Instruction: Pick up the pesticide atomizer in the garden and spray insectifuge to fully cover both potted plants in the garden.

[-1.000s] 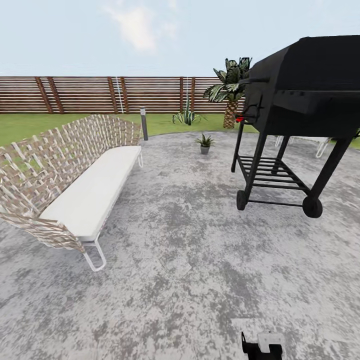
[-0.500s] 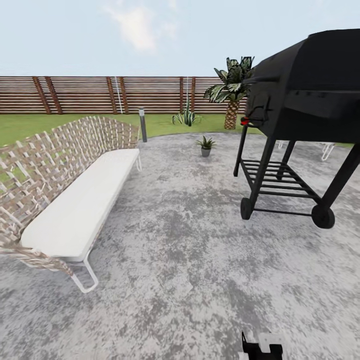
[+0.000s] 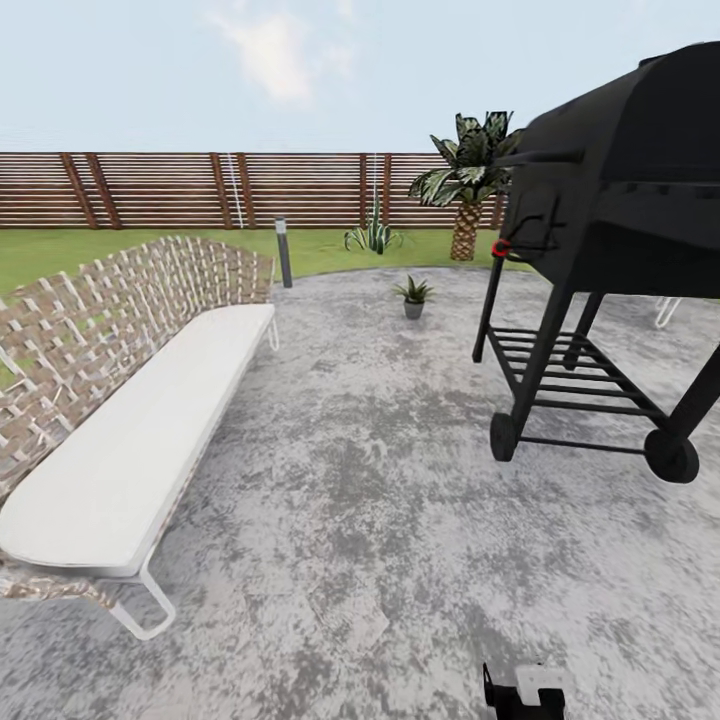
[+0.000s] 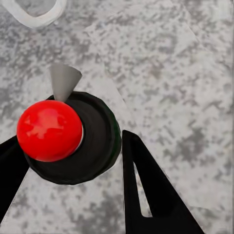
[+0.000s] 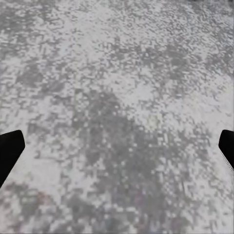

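Left claw (image 4: 73,165) is clamped on the pesticide atomizer (image 4: 73,141), a dark round-bodied sprayer with a glossy red ball cap and a short grey cone nozzle, seen from above between the two black fingers (image 4: 151,195) and held over mottled grey paving (image 4: 180,73). Right claw (image 5: 117,151) is spread wide with nothing in it; only its dark fingertips (image 5: 9,148) show at either edge of the right wrist view, over the same speckled paving. In the head view a small black-and-white piece of the robot (image 3: 525,690) pokes in at the bottom edge. Left of centre stands a long sofa with a woven tan-and-white strap back, white seat cushion and white wire legs (image 3: 130,420). To the right, a large black barbecue grill on a wheeled stand with a slatted lower shelf (image 3: 610,250). Further on, between sofa and grill near the far rim of the round patio, one potted plant (image 3: 413,296): low green rosette in a small grey pot. Behind it lie lawn (image 3: 60,250), a short dark post light (image 3: 283,252), a spiky striped plant (image 3: 373,236), a scaly-trunked palm (image 3: 465,190), then the brown slatted fence (image 3: 200,190).
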### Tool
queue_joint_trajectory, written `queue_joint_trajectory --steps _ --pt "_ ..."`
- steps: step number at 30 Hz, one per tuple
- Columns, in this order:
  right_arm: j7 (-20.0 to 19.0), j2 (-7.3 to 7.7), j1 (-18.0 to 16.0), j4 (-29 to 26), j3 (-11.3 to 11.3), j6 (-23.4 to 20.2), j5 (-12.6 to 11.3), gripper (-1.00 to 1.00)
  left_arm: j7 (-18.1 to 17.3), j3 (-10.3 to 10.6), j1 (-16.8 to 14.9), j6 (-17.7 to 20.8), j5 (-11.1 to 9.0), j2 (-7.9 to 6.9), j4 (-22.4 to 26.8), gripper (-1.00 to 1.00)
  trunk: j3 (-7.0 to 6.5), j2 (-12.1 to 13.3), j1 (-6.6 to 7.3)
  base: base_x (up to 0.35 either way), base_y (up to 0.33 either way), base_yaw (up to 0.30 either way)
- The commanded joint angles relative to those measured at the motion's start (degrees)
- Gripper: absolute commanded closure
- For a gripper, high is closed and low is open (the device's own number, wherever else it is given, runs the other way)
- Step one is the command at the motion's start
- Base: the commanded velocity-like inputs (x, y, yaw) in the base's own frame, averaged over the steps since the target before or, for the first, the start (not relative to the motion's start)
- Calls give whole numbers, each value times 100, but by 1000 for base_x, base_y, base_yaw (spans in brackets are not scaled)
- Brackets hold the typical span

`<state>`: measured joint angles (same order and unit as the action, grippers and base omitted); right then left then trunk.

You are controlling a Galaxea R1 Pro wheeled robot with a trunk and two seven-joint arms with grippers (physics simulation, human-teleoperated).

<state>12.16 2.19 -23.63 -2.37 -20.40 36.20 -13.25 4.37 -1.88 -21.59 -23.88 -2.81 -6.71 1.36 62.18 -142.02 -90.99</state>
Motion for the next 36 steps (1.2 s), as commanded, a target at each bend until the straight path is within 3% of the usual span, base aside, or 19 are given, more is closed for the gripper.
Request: queue_joint_trajectory --steps 1,36 --pt "23 4 -2 -1 -51 9 -37 -100 -7 -14 -3 -20 -27 1 -6 100 5 -2 -2 340 0 0" --pt "23 0 -2 1 -52 9 -37 -100 -7 -14 -1 -20 -27 -5 -6 100 5 -2 -2 340 0 0"
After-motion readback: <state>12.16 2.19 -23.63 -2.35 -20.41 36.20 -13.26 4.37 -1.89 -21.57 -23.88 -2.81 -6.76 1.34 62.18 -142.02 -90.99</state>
